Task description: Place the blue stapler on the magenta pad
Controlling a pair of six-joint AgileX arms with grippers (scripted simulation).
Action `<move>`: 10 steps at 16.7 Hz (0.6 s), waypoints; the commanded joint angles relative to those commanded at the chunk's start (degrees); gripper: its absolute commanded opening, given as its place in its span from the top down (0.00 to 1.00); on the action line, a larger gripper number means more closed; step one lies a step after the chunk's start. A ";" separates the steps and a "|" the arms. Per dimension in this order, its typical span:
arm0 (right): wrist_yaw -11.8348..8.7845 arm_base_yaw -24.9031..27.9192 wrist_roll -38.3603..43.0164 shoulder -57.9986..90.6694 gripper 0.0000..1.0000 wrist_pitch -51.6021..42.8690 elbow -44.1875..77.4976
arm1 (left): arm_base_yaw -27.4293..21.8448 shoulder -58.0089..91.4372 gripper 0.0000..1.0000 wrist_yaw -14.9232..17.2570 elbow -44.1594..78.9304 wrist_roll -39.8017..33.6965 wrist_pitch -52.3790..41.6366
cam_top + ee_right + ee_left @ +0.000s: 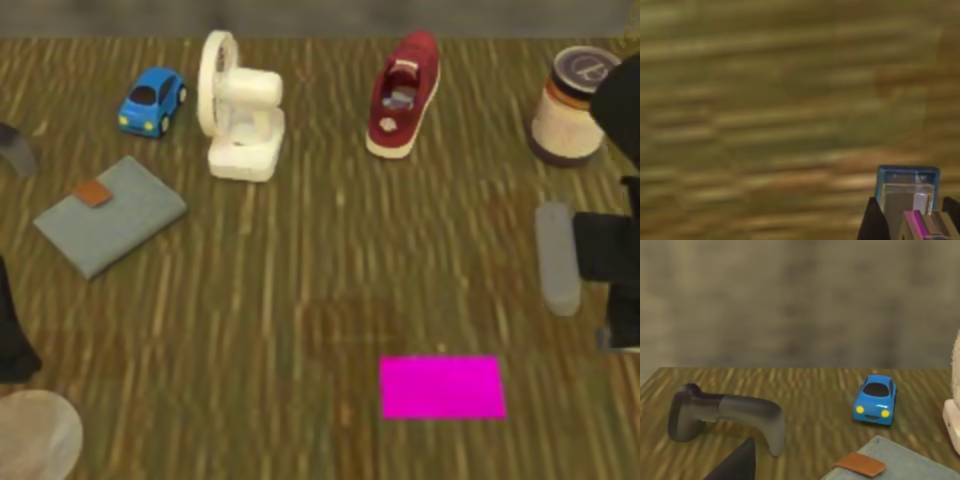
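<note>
Fingertips (872, 220) of my right gripper (910, 222) appear as dark points either side of the blue stapler (907, 192), apparently clamped on it (contact itself is hidden). From above the stapler (557, 257) reads as a small, partly hidden piece below the gripper, at the right side. Flat, plain magenta pad (442, 387) lies nearer, apart, on the streaky wood-grain table (300, 300). Left arm (15, 330) sits parked at left; its fingers' state I cannot tell.

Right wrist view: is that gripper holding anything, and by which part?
Right gripper seems to clamp the blue stapler by its sides; left arm parked at left.
</note>
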 joint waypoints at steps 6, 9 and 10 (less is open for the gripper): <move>-0.09 0.03 -0.40 -0.07 1.00 -0.37 0.22 | 0.00 0.00 0.00 0.00 0.00 0.00 0.00; -0.78 0.72 -5.42 -0.12 1.00 -1.14 0.45 | 0.00 0.00 0.00 0.00 0.00 0.00 0.00; -1.14 1.04 -8.39 -0.14 1.00 -1.54 0.59 | 0.00 0.00 0.00 0.00 0.00 0.00 0.00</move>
